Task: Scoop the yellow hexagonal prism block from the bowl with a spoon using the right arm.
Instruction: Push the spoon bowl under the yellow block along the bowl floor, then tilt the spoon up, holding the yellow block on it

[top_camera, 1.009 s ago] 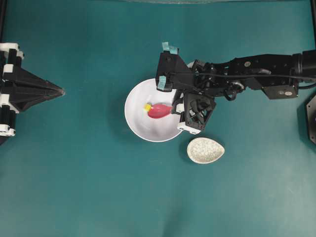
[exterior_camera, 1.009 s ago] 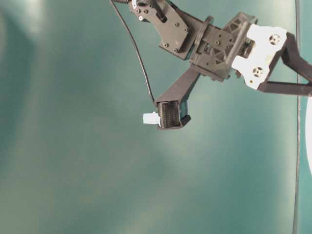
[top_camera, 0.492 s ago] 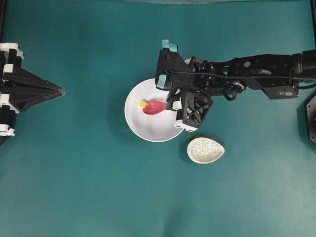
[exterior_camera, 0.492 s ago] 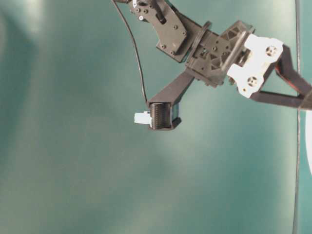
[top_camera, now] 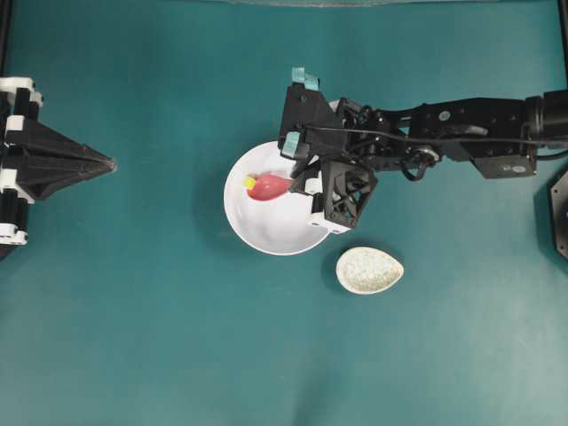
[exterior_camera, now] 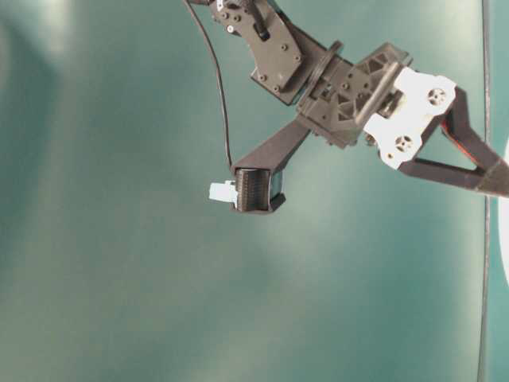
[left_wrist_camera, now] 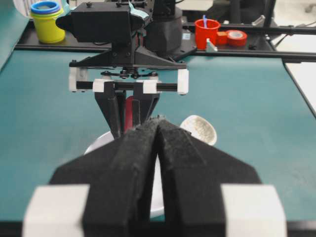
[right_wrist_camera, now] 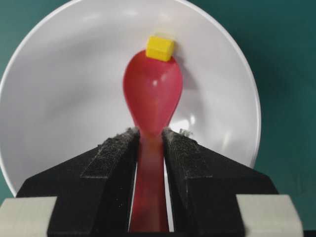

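One risk: yellow block (right_wrist_camera: 159,48) probably shoved off spoon (right_wrist_camera: 152,95) tip against bowl (right_wrist_camera: 59,89) wall.
Right gripper (right_wrist_camera: 150,143): clamped on the spoon handle.

No readable text, label, brand, number or sign can be found in any of the views. On the yellow container (left_wrist_camera: 46,22), the red cup (left_wrist_camera: 207,33) and the red tape roll (left_wrist_camera: 236,37) at the far edge of the table, nothing legible is seen. The arm housings also carry no readable marking.
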### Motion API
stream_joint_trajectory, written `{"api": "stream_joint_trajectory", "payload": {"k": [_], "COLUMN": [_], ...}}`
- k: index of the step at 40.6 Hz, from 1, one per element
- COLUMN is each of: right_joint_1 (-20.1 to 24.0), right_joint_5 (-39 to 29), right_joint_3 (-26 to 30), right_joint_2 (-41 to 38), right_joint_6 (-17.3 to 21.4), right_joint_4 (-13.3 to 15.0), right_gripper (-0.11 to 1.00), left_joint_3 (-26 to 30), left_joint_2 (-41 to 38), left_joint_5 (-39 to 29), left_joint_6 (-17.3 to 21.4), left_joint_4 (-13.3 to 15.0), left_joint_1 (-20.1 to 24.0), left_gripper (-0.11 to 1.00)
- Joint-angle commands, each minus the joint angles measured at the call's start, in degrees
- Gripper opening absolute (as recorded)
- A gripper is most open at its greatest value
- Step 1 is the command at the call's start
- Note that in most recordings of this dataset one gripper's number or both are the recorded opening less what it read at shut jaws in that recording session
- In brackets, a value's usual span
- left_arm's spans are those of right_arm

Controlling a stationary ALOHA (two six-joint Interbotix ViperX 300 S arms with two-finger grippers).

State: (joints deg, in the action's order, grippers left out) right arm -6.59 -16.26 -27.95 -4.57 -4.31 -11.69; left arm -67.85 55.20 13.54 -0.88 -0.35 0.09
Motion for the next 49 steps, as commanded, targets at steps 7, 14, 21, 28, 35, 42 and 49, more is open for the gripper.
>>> {"api": "stream_joint_trajectory", "payload": {"k": [7, 14, 21, 28, 35, 42, 49], "right_joint_1": [0.0, 0.0, 0.09, 0.09, 0.18, 0.53, 0.79], "right_joint_5": [0.7, 0.7, 0.97, 2.81, 4.75, 5.54, 6.42], "right_joint_3": [1.32, 1.05, 0.26, -0.88, -1.93, -2.2, -2.11], "right_joint_2": [0.62, 0.62, 0.62, 0.62, 0.44, -0.18, -0.7], "right_joint_6": [-0.09, 0.09, 0.18, 0.35, 0.53, 0.53, 0.53], "right_joint_4": [0.09, 0.09, 0.09, 0.09, 0.09, 0.09, 0.09], "right_gripper": [0.24, 0.24, 0.24, 0.24, 0.24, 0.24, 0.24], "left_joint_3": [1.14, 1.05, 1.05, 1.14, 1.14, 1.05, 1.05], "left_joint_2": [-0.53, -0.44, -0.44, -0.53, -0.53, -0.53, -0.53], "left_joint_5": [0.18, 0.18, 0.18, 0.18, 0.26, 0.18, 0.18], "left_joint_6": [-0.09, -0.09, -0.09, -0.09, -0.09, -0.09, -0.09], "left_joint_4": [-0.18, -0.09, -0.18, -0.09, -0.18, -0.09, -0.18], "left_joint_1": [-0.09, -0.09, -0.09, -0.09, -0.09, -0.09, -0.09], "left_gripper": [0.0, 0.0, 0.0, 0.0, 0.0, 0.0, 0.0]}}
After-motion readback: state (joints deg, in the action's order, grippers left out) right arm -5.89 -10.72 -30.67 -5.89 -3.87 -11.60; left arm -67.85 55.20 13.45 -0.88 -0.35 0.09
